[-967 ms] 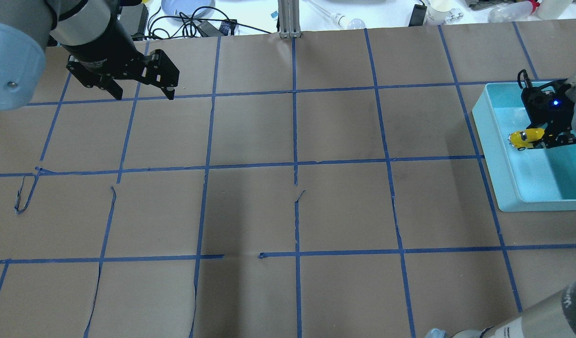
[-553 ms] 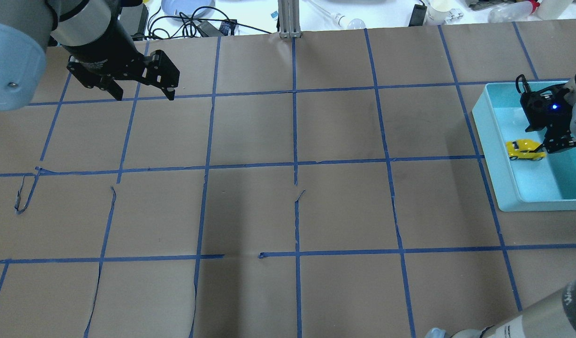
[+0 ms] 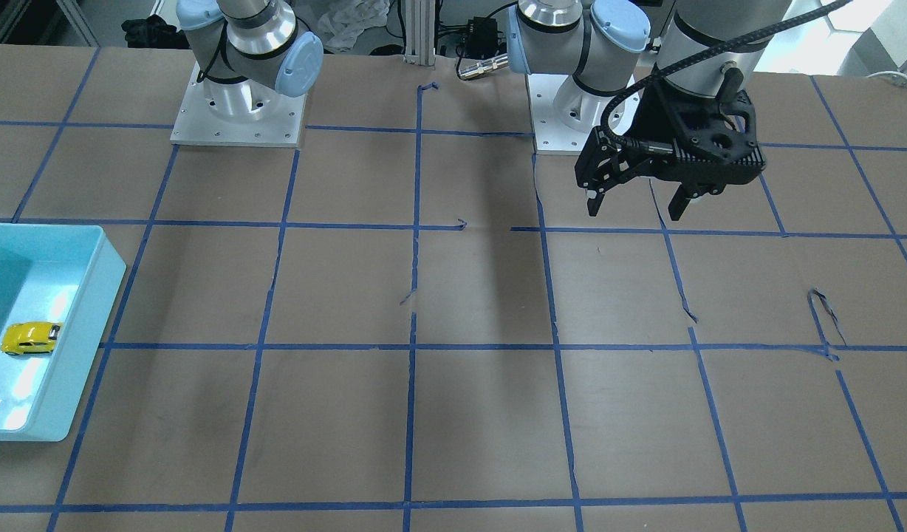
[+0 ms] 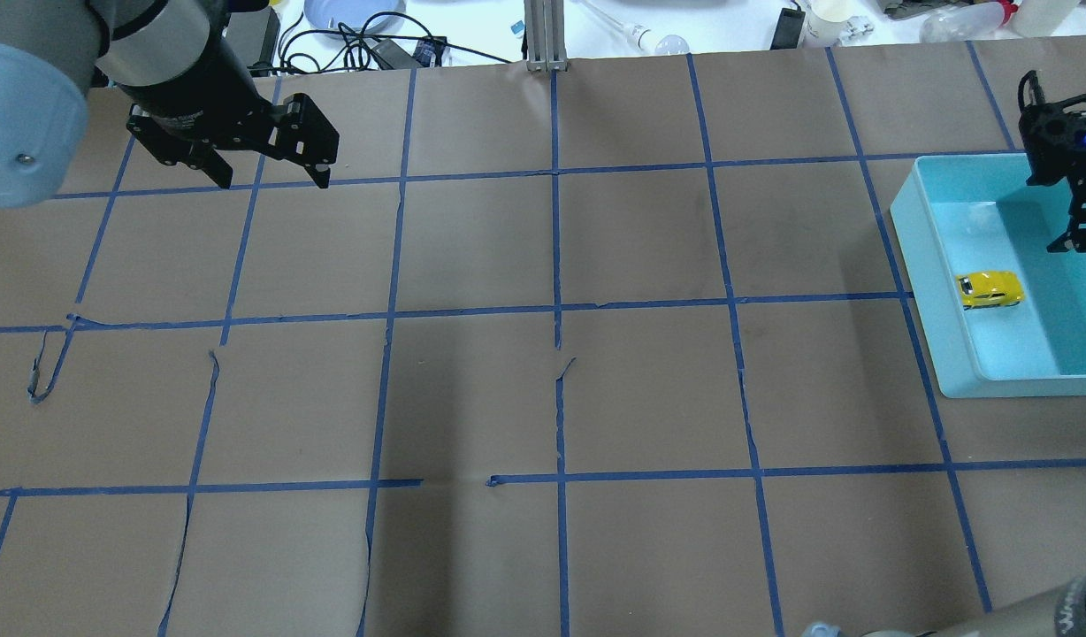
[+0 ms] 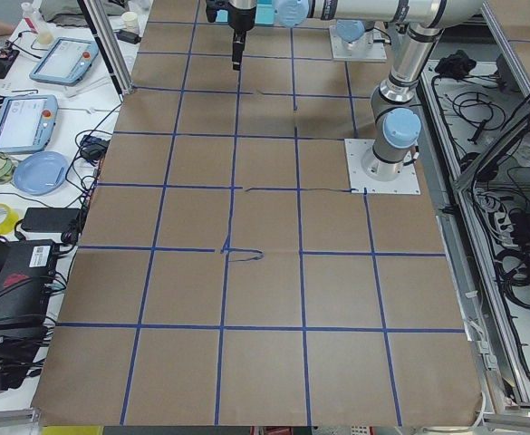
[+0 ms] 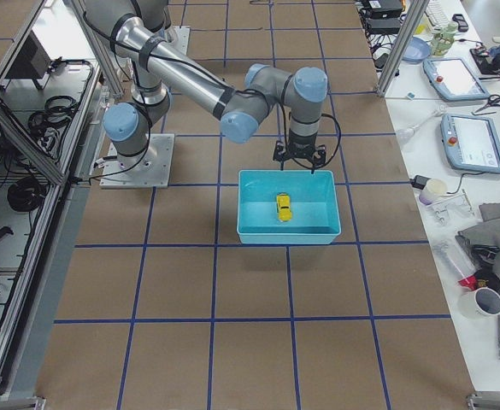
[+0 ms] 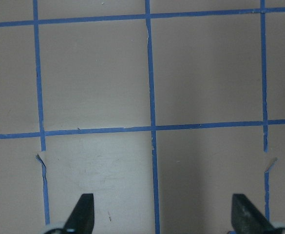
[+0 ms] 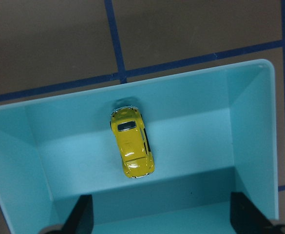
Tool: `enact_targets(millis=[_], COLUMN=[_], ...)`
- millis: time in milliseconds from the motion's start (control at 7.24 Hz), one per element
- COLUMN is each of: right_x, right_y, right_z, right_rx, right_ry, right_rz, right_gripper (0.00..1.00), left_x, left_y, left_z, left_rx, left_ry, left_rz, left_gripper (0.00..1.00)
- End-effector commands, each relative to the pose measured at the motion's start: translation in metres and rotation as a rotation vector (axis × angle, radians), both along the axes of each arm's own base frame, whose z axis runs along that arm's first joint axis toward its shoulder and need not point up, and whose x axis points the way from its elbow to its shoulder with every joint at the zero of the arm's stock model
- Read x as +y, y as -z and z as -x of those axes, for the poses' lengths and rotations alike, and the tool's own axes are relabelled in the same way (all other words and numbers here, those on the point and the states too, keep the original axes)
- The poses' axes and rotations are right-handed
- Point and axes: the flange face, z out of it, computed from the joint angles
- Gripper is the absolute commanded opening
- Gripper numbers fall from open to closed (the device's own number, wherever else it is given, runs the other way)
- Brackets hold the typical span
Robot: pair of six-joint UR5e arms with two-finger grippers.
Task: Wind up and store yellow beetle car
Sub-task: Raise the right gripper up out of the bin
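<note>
Right claw spread wide over the teal bin; yellow beetle car sits loose inside; left claw spread too.

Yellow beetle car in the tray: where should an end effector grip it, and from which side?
Probably across its two long flanks at mid-body, descending straight from above: the yellow beetle car sits upright in the teal tray, flanks unobstructed, roof rounded.

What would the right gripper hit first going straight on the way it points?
Probably the floor or wall of the blue bin, just beside the yellow car. The right gripper hangs open above it; depth unclear.
</note>
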Motion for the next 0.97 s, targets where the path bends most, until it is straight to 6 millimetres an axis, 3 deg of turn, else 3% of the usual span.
enact_targets(millis=[0,138,276,414,691,829], right_x=[0.014,0.037,0.056,0.066,0.072,0.073], right_y=[-0.095,-0.121,-0.131,-0.133,-0.129,-0.124], right_z=[-0.083,-0.14,-0.188,-0.22,-0.278,-0.298], right_rx=[-0.02,-0.026,-0.026,-0.029,-0.029,-0.027], right_ry=[0.207,0.345,0.463,0.566,1.022,1.144], right_rz=[0.005,0.002,-0.007,-0.014,0.02,0.025], right_gripper=[1.0,1.0,1.0,1.0,1.0,1.0], left_x=[0.0,0.0,0.0,0.001,0.0,0.0], left_y=[0.0,0.0,0.001,0.0,0.0,0.0], left_z=[0.0,0.0,0.0,0.0,-0.001,-0.001], left_rx=[0.001,0.001,0.001,0.001,0.001,0.004], left_ry=[-0.001,-0.001,-0.001,0.001,-0.001,-0.001], left_rz=[0.0,0.0,-0.002,-0.002,-0.002,-0.002], left_gripper=[1.0,1.0,1.0,1.0,1.0,1.0])
